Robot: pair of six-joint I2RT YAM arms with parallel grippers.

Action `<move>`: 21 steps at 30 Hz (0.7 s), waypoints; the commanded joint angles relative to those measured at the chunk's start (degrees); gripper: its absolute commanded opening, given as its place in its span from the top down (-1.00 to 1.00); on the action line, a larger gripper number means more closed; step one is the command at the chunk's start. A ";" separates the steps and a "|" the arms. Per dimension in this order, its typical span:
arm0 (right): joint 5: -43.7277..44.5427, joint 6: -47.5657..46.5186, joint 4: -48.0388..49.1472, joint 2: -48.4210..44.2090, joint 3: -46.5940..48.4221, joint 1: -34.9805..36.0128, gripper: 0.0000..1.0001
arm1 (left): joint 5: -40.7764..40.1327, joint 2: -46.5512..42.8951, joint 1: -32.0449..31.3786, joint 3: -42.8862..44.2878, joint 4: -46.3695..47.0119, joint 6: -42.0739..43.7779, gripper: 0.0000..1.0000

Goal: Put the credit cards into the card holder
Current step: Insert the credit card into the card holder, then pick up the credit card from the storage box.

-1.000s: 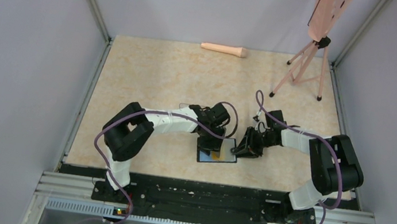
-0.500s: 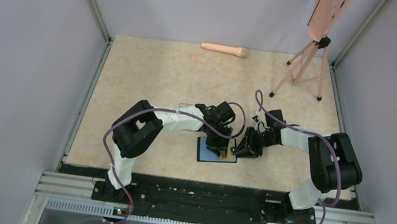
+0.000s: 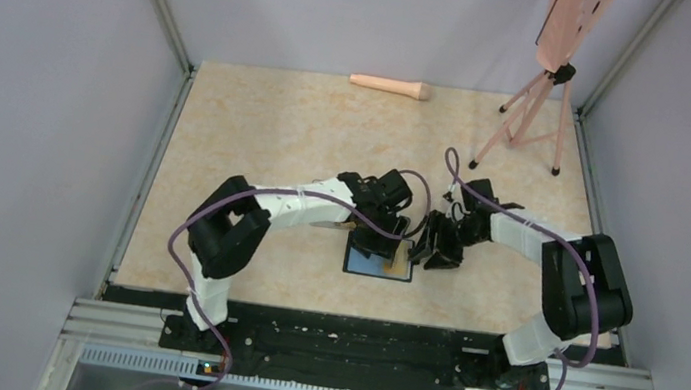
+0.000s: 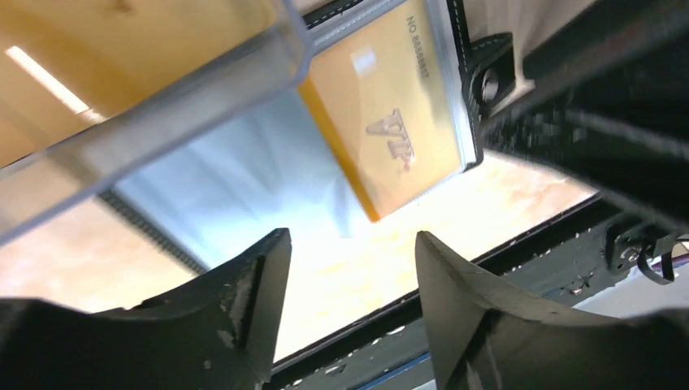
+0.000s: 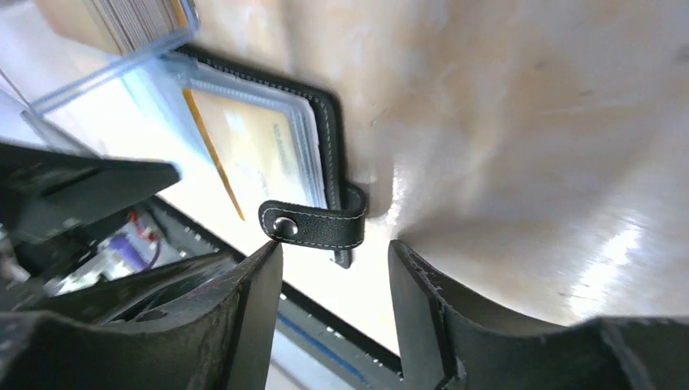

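Grey walls [image 3: 49, 116]: plain panels boxing the table in on three sides, nothing hanging on them.
Tabletop [image 3: 270, 125]: beige marbled sheet, glossy enough to throw glare in both wrist views. My guess is thin cards skate on it, so press down, don't shove sideways.
Pink tripod [image 3: 533, 119]: far right corner, well apart from the action.
Peach handle thing [image 3: 391, 86]: lying at the far edge, also out of the way.
Left gripper [image 4: 349, 244]: jaws apart, nothing between them, hovering above the open wallet.
Right gripper [image 5: 335, 248]: also spread and empty, nosed in at the clasp side.
Card holder [image 3: 373, 265]: lying open and flat near the front middle of the table, right between the two grippers.
Clear box [image 4: 162, 89]: at the holder's far edge, touching or overlapping it, can't tell which.
Stack of cards [image 5: 134, 20]: lying flat in that box.
Yellow card [image 4: 390, 106]: VIP print up, on the clasp half of the holder. It looks tucked under the clear sleeve, but I can't tell if it's all the way home.
Clasp tab [image 5: 313, 223]: curled up off the table just ahead of the right fingers, not gripped.
Step, my read: one card in, more to fetch from the box. I'd have the right one pin the holder near the tab so it doesn't slide while the left pulls the next card. Then feed it corner-first into a free sleeve.
Risk: knocking the box over on the way in.
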 commanded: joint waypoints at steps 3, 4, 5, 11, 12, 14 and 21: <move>11.88 -3.88 -7.92 -5.19 9.16 0.17 -0.11 | -7.88 -13.44 0.51 -0.20 -1.96 4.40 -0.36; 11.98 -3.96 -8.44 -5.18 10.74 0.26 -0.11 | -7.03 -14.20 1.22 0.07 -1.82 4.64 -0.36; 11.80 -3.90 -8.77 -5.06 12.43 0.33 -0.11 | -5.45 -14.79 2.18 0.13 -1.45 4.71 -0.37; 10.69 -3.08 -9.92 -0.19 23.18 3.97 -0.05 | 7.09 -19.27 12.65 -2.80 4.42 2.66 -0.31; 10.64 -2.83 -9.92 1.16 25.26 4.72 -0.03 | 10.31 -20.01 14.80 -4.23 6.35 1.63 -0.29; 9.77 -2.40 -9.92 4.37 29.53 6.44 0.05 | 15.96 -21.65 19.68 -7.23 10.37 -0.32 -0.27; 5.67 0.45 -9.93 18.31 46.19 11.90 0.24 | 23.01 -24.81 35.23 -14.11 11.75 -1.06 -0.17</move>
